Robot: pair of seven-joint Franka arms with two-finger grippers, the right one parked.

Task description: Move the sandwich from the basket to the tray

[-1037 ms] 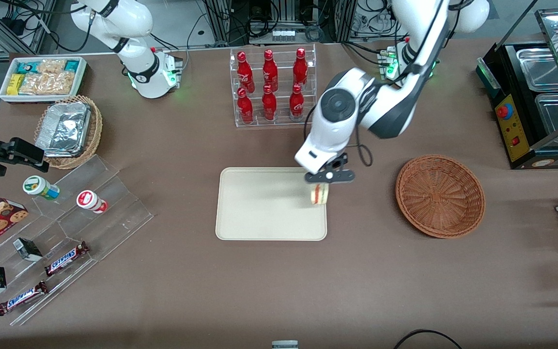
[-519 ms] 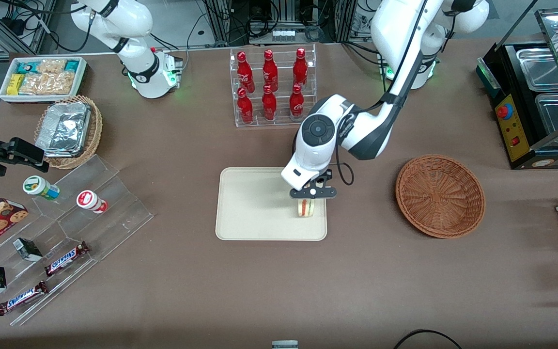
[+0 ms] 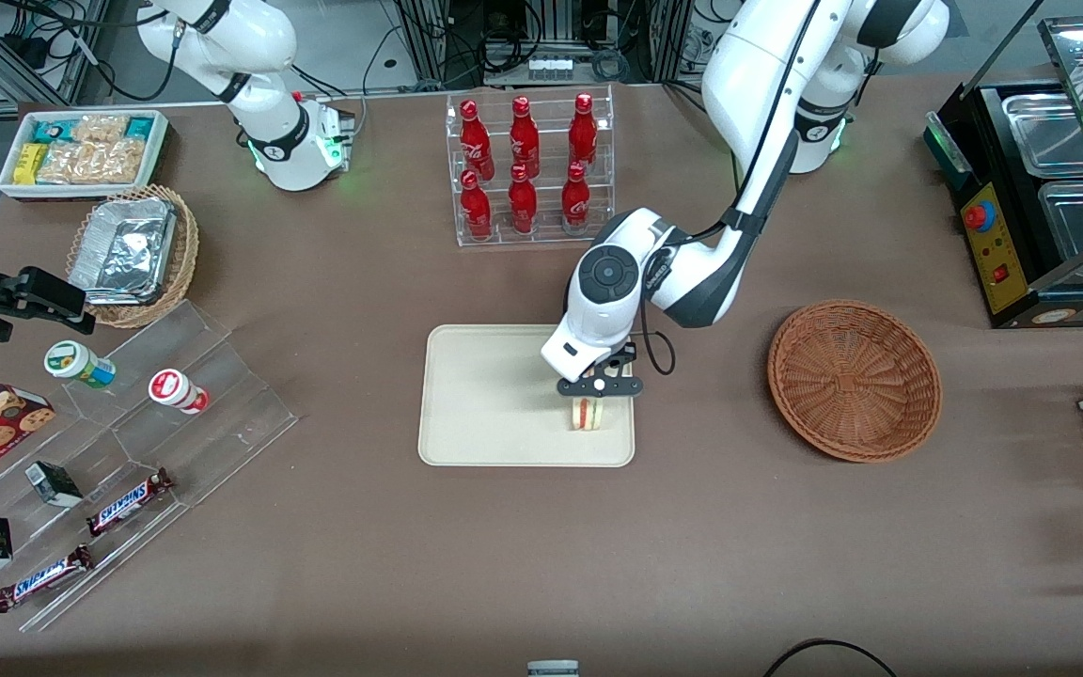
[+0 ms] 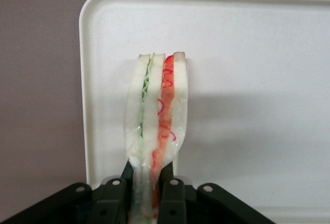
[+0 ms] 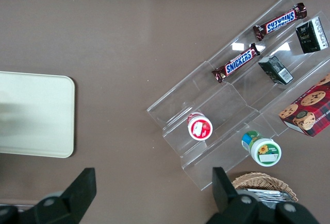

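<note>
While the gripper (image 3: 597, 386) hangs low over the tray (image 3: 485, 395), its fingers (image 4: 167, 195) are pinched narrow on the sandwich (image 3: 587, 414), one on each bread face. Sandwich stands on edge directly under the gripper, red and green filling lines visible along the cut edge in the wrist view (image 4: 157, 116). It sits over the tray's end nearest the basket (image 3: 854, 379), close to the tray corner nearer the front camera. Contact between its lower edge and the tray surface cannot be told. Basket lies well apart from the tray, toward the working arm's end of the table, with nothing in it.
</note>
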